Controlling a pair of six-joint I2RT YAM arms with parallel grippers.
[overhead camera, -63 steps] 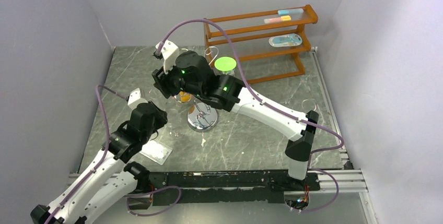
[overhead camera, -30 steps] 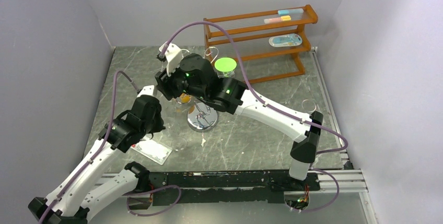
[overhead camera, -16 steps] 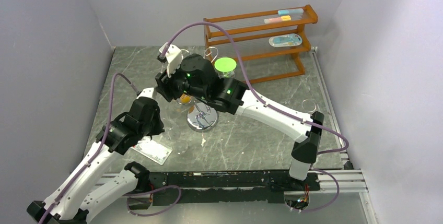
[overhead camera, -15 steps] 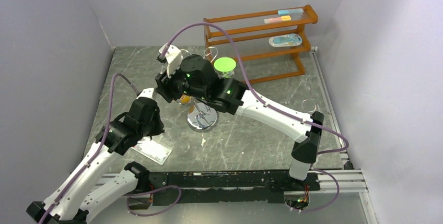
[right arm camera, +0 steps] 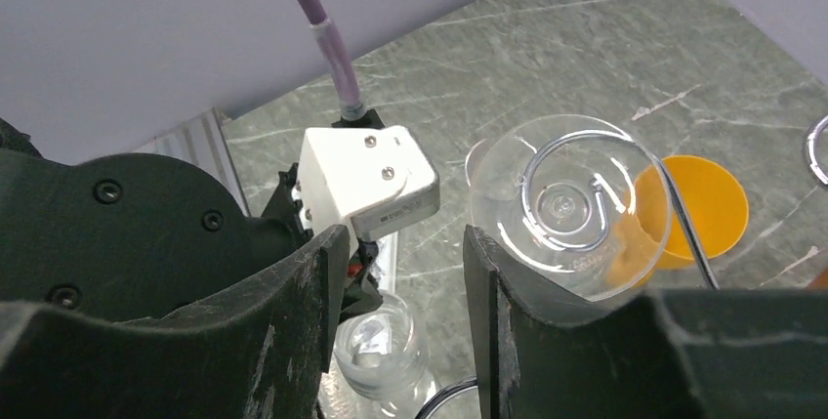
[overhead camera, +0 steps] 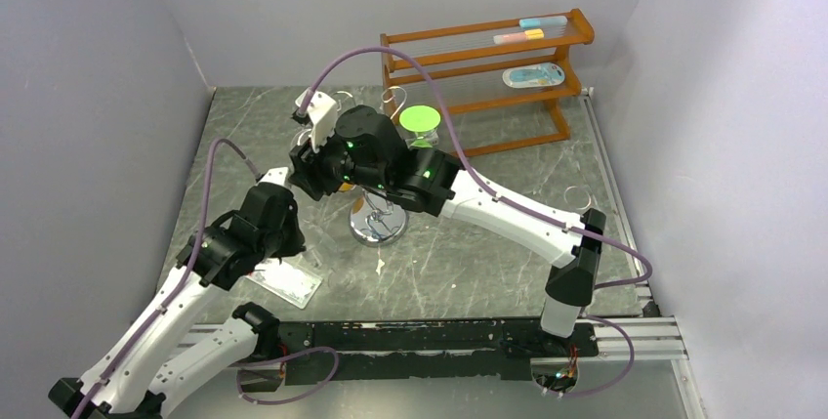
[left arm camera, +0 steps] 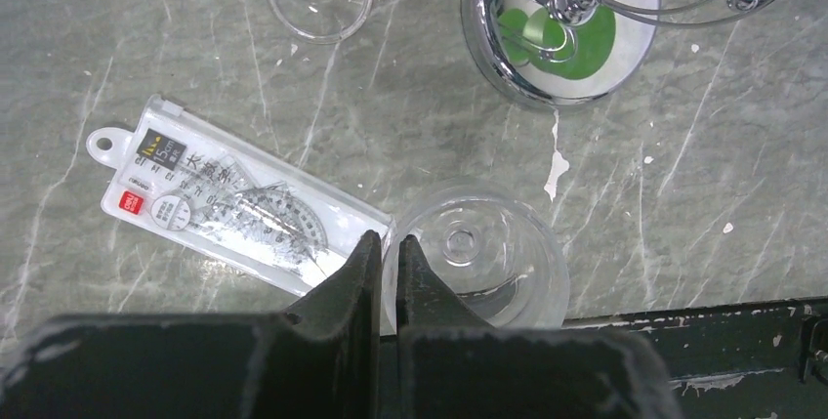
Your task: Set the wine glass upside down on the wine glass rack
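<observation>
While the left end effector [left arm camera: 388, 243] is almost fully closed, I see its two fingers pinching the thin wall of the wine glass [left arm camera: 478, 253] at the rim. That glass sits toward the near-left part of the desk [overhead camera: 469, 263]. It is just beside a clear plastic case holding a protractor set [left arm camera: 234, 206]. It is apart from the wine glass rack [left arm camera: 561, 28], whose shiny domed base stands near the middle of the desk. I cannot tell whether the glass is touching the desk or lifted off it.

My right end effector [right arm camera: 405, 238] is about half open and has hold of nothing. It hangs above the left arm's wrist, next to a second wine glass [right arm camera: 569, 202] that hangs in one of the rack's spiral arms. An orange disc [right arm camera: 698, 209] shows below that glass. A green-lidded jar [overhead camera: 420, 118] stands behind the rack, and a wooden shelf [overhead camera: 488, 58] fills the far-right corner.
</observation>
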